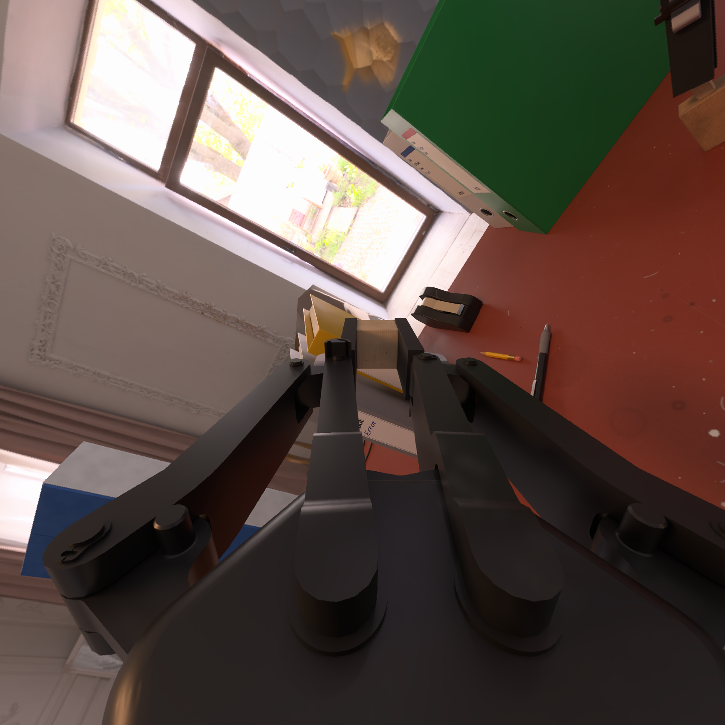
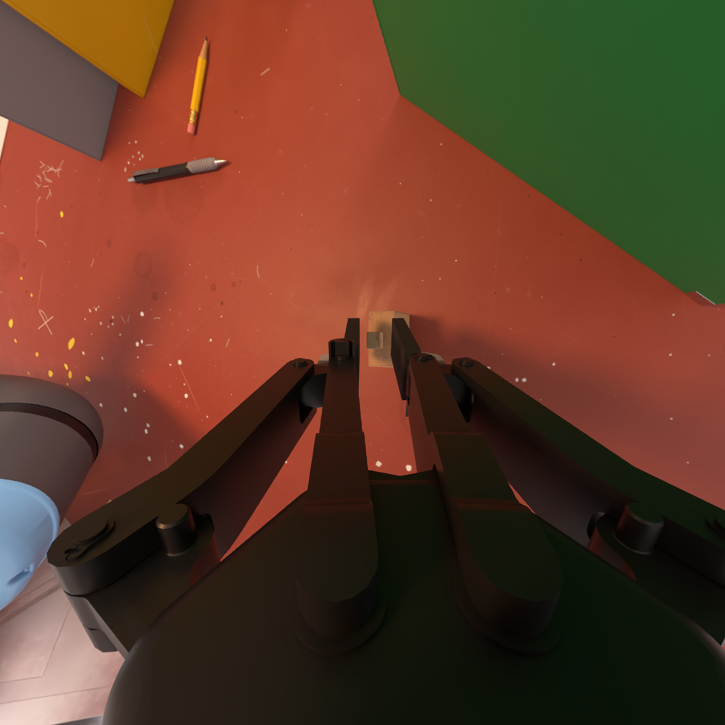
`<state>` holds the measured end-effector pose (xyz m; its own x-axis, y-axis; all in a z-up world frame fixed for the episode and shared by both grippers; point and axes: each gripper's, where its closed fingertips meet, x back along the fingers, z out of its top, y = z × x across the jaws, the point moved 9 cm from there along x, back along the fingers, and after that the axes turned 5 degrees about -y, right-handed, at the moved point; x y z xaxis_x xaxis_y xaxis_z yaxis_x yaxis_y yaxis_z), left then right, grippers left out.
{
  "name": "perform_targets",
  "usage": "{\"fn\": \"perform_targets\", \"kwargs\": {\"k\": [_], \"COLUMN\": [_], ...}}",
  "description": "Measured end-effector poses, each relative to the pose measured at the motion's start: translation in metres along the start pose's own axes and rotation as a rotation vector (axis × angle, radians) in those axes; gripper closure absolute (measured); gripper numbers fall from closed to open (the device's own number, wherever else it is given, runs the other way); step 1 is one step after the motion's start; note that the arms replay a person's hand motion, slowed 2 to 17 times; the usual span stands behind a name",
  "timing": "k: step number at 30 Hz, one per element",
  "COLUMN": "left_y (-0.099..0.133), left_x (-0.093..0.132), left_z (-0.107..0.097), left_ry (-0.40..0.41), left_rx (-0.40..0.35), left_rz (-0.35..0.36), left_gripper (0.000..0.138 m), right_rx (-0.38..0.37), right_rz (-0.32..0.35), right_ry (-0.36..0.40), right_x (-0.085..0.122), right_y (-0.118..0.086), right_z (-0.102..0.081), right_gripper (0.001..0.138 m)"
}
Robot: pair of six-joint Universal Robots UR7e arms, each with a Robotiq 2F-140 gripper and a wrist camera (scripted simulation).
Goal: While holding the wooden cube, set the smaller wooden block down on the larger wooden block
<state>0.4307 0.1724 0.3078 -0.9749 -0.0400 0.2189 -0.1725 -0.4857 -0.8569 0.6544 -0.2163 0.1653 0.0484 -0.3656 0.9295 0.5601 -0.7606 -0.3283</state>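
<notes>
In the left wrist view my left gripper (image 1: 376, 333) is shut on the pale wooden cube (image 1: 377, 344) and holds it in the air. In the right wrist view my right gripper (image 2: 376, 325) points down at the table. The smaller wooden block (image 2: 374, 339) sits on the larger wooden block (image 2: 379, 355). The jaws stand on either side of the small block with a narrow gap on each side. Both blocks and the right gripper also show at the top right of the left wrist view, the larger block (image 1: 702, 121) below the dark fingers (image 1: 690, 59).
A big green binder (image 2: 569, 137) lies close behind the blocks and also shows in the left wrist view (image 1: 529, 98). A pencil (image 2: 198, 86), a pen (image 2: 176, 170), a yellow book (image 2: 98, 35) on a grey one (image 2: 51, 98) and a tape dispenser (image 1: 447, 308) lie on the red table (image 2: 274, 255).
</notes>
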Motion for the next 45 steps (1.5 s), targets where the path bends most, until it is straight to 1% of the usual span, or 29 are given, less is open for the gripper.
{"fn": "perform_targets", "kwargs": {"k": [5, 11, 15, 21, 28, 32, 37, 41, 45], "left_y": [0.0, 0.001, 0.001, 0.001, 0.001, 0.002, 0.002, 0.002, 0.003], "left_x": [0.0, -0.001, -0.001, -0.001, -0.001, -0.001, -0.001, -0.002, -0.002], "left_z": [0.0, 0.0, 0.0, 0.001, 0.001, 0.001, 0.002, 0.002, 0.002], "left_ry": [-0.001, -0.002, -0.002, -0.003, -0.003, -0.002, -0.002, -0.002, -0.003], "left_rx": [-0.001, -0.002, -0.003, -0.004, -0.006, -0.006, -0.007, -0.008, -0.01], "left_rz": [0.0, -0.001, -0.002, -0.003, -0.003, -0.004, -0.004, -0.005, -0.005], "left_gripper": [0.113, 0.113, 0.113, 0.113, 0.113, 0.113, 0.113, 0.113, 0.113], "right_rx": [0.019, 0.049, 0.076, 0.13, 0.22, 0.277, 0.332, 0.352, 0.347], "right_rz": [0.009, -0.003, -0.026, -0.078, -0.118, -0.115, -0.094, -0.074, -0.054], "right_ry": [0.05, 0.123, 0.179, 0.271, 0.38, 0.433, 0.484, 0.512, 0.525], "right_x": [0.008, 0.019, 0.028, 0.042, 0.057, 0.064, 0.069, 0.072, 0.072], "right_y": [-0.001, -0.002, -0.002, -0.003, -0.008, -0.012, -0.016, -0.018, -0.018], "right_z": [-0.003, -0.007, -0.011, -0.017, -0.028, -0.036, -0.045, -0.052, -0.057], "right_gripper": [0.116, 0.112, 0.107, 0.098, 0.096, 0.096, 0.096, 0.096, 0.096]}}
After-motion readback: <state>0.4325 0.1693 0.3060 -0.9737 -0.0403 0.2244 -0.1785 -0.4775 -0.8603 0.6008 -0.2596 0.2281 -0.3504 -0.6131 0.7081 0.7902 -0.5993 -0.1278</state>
